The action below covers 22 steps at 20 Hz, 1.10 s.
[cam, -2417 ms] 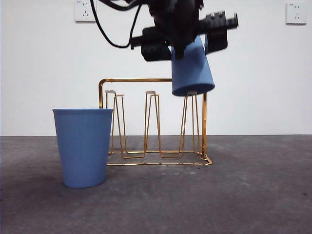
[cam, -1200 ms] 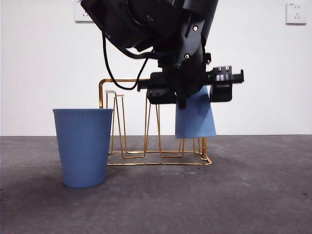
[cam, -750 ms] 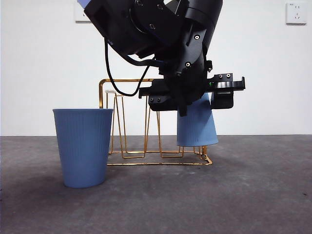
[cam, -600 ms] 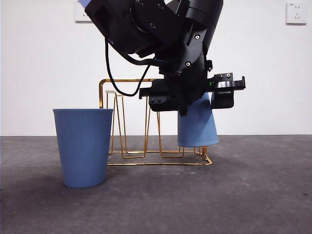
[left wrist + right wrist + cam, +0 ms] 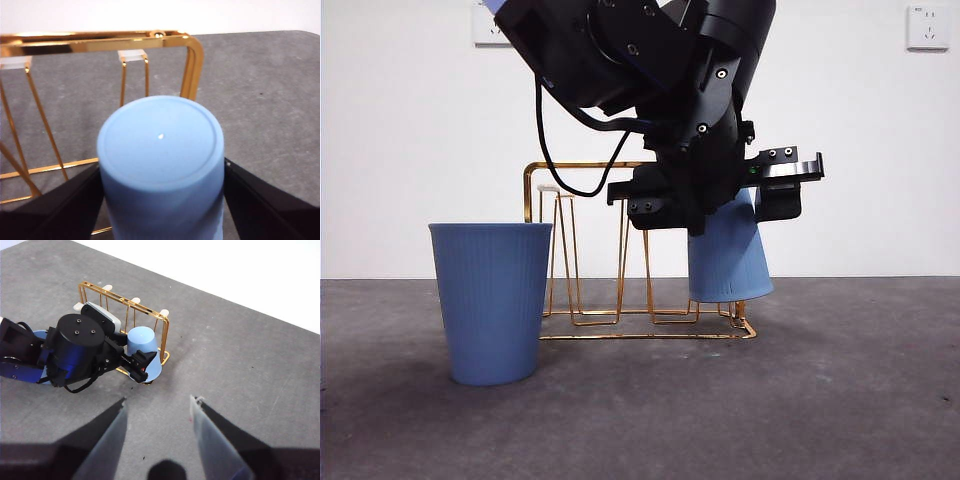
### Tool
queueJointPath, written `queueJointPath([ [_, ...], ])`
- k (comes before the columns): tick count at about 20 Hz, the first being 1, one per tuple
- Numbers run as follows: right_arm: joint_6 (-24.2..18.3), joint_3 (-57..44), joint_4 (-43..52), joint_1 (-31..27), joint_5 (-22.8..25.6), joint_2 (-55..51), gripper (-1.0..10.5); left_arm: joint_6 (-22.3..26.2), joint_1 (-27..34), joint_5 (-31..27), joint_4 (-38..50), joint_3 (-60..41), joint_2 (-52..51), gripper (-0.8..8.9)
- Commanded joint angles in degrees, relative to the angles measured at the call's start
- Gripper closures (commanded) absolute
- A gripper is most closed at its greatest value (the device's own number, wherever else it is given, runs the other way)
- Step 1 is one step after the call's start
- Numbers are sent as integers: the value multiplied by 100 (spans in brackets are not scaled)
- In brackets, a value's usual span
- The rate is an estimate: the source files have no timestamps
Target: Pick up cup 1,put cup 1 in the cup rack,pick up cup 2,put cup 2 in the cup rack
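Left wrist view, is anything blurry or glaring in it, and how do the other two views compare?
Left wrist view: the inverted cup is soft, and the cup rack top bar shows bright glare. Front view: sharp, evenly lit, with a soft shadow beside the standing cup. Right wrist view: the right gripper is blurred, the table is sharp.

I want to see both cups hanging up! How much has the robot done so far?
Nearly one cup done. The left tool holds an upside-down blue cup low over the end prong of the gold cup rack, but it hasn't let go. The second blue cup stands upright on the table, untouched, so that one is left. The right tool waits open, away from the rack.
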Motion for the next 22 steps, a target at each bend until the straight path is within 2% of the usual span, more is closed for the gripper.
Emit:
queueJointPath([
  [1,-26,-44,22,0,-2,-20,729,-122,-20,404,-280,-87,175,373],
  [13,-44,-44,11,0,-2,-20,729,-238,-20,573,-1073,68,153,373],
  [19,-63,-46,0,0,-2,-20,729,-535,-48,1213,-1832,76,76,373],
  [22,-61,-46,-2,0,-2,-20,729,-562,-138,1296,-2341,76,-72,373],
])
